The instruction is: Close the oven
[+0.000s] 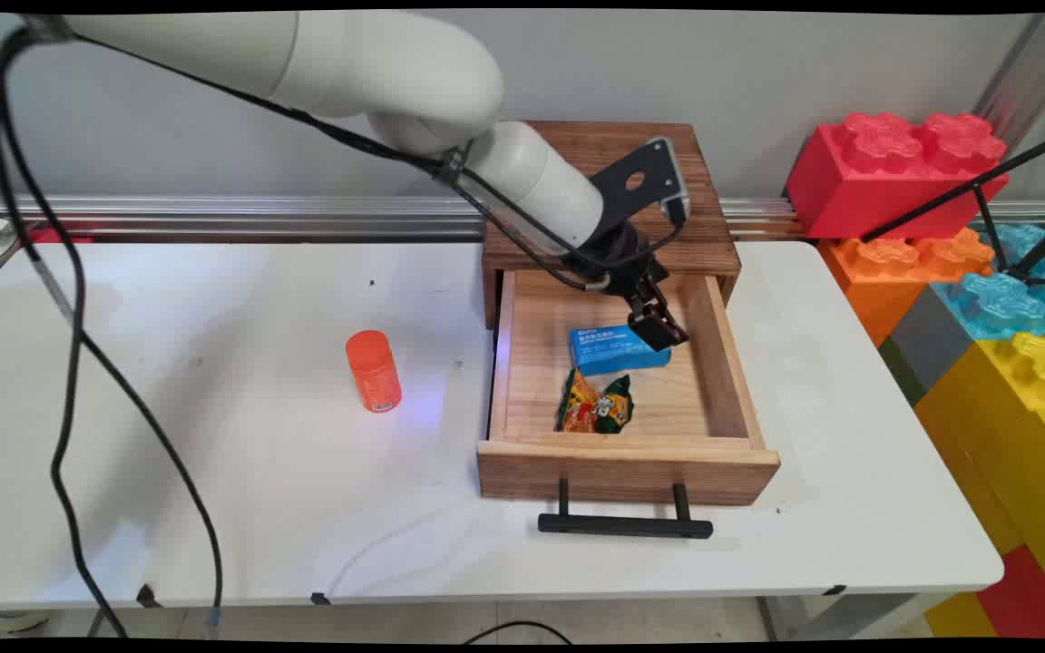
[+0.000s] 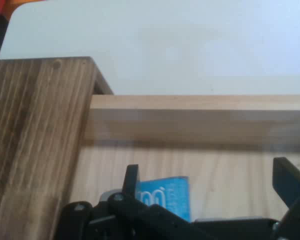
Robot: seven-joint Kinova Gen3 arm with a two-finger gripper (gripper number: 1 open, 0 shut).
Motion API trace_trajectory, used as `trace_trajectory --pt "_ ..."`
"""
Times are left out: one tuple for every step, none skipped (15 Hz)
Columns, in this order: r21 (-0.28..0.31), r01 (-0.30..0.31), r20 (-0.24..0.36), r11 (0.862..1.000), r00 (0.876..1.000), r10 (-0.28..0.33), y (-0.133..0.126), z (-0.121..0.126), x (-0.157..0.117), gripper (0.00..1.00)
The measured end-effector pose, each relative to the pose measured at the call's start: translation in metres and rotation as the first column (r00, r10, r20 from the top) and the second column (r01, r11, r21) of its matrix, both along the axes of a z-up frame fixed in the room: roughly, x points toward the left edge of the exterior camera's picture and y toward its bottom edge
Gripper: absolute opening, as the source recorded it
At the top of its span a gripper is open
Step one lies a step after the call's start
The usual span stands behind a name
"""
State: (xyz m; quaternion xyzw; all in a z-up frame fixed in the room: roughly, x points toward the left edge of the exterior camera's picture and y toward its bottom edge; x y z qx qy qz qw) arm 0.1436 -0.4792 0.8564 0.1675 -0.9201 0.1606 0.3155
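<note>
black bar handle (image 1: 624, 525), wooden drawer (image 1: 727, 363), tool (image 1: 659, 328) over blue box (image 1: 618, 349)

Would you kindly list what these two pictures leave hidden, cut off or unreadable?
- Blue rectangular box in the open wooden drawer: its right end hidden by the black gripper in the main view; mostly hidden by the linkage in the hand view, print unreadable.
- Crumpled orange-green snack packet: label too small in the main view; outside the hand view.
- Orange cylindrical bottle: label too small; main view only.

Box (image 1: 618, 349) behind snack packet (image 1: 595, 405) in drawer (image 1: 627, 467); bottle (image 1: 374, 370) left.
</note>
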Motion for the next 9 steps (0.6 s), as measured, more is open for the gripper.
trace_trajectory --pt "0.01 -0.003 0.0 1.0 1.0 0.003 0.007 0.008 -0.002 1.0" --pt "0.023 -0.004 0.001 1.0 1.0 0.004 0.016 0.016 -0.004 1.0" --pt "0.037 -0.003 0.003 0.999 1.0 0.003 0.024 0.022 -0.006 1.0" --pt "0.056 -0.001 0.007 0.998 1.0 0.0 0.034 0.028 -0.007 1.0" --pt "0.074 0.001 0.011 0.997 1.0 -0.002 0.044 0.034 -0.008 1.0" --pt "0.09 0.003 0.015 0.996 1.0 -0.004 0.053 0.038 -0.008 1.0" --pt "0.107 0.003 0.019 0.994 1.0 -0.005 0.062 0.042 -0.008 1.0" --pt "0.123 0.005 0.024 0.992 1.0 -0.008 0.071 0.046 -0.008 1.0" --pt "0.137 0.006 0.028 0.991 1.0 -0.01 0.078 0.049 -0.007 1.0"
